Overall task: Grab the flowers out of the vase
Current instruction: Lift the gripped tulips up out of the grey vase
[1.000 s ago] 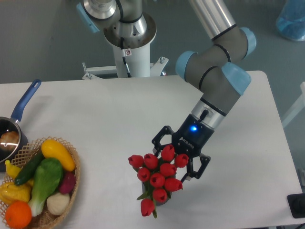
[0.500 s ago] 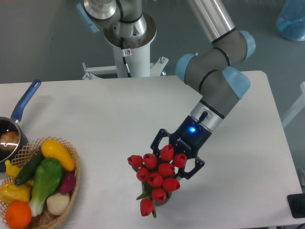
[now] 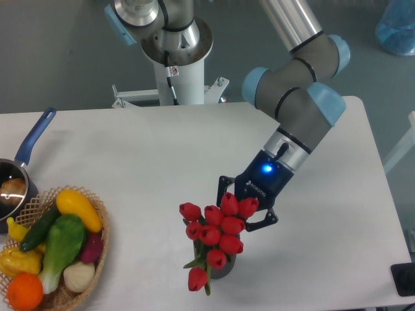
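The flowers (image 3: 214, 233), a bunch of red tulip buds with green leaves, stand near the table's front edge. Under them only a sliver of the dark vase (image 3: 222, 268) shows; the buds cover its mouth. My gripper (image 3: 241, 208) comes down from the upper right onto the bunch's top right buds. Its black fingers sit close on either side of them, shut on the bunch. The fingertips are hidden behind the buds.
A wicker basket (image 3: 102, 223) of vegetables sits at the front left. Behind it is a blue-handled saucepan (image 3: 35, 136). The arm's white base (image 3: 175, 58) stands at the table's back edge. A black object (image 3: 403, 278) sits at the front right corner.
The fingers have drawn together around the top buds. The whole bunch has shifted slightly right and up, leaning towards the gripper.
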### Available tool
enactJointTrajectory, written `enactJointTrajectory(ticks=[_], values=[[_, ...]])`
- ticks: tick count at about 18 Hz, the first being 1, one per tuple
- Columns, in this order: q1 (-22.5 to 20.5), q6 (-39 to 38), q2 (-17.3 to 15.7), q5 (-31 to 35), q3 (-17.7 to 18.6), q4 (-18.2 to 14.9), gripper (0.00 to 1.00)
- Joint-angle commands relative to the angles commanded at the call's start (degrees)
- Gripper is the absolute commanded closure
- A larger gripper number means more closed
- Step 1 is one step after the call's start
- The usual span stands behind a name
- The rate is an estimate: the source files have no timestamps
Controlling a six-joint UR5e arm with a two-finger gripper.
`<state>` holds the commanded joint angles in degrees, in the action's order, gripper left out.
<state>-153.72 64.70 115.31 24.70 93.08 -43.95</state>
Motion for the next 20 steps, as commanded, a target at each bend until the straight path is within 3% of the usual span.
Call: enactJointTrajectory(ticks=[4, 8, 12, 20], values=[[-0.97, -5.63, -2.81, -0.97, 0.00, 0.00, 0.91], [-3.34, -9.41, -4.39, -7.20, 0.00, 0.00, 0.89], [-4.31, -14.50, -6.41, -7.21, -0.52, -0.09, 0.90], [-5.63, -19.17, -7.03, -7.74, -1.93, -0.09, 0.90]])
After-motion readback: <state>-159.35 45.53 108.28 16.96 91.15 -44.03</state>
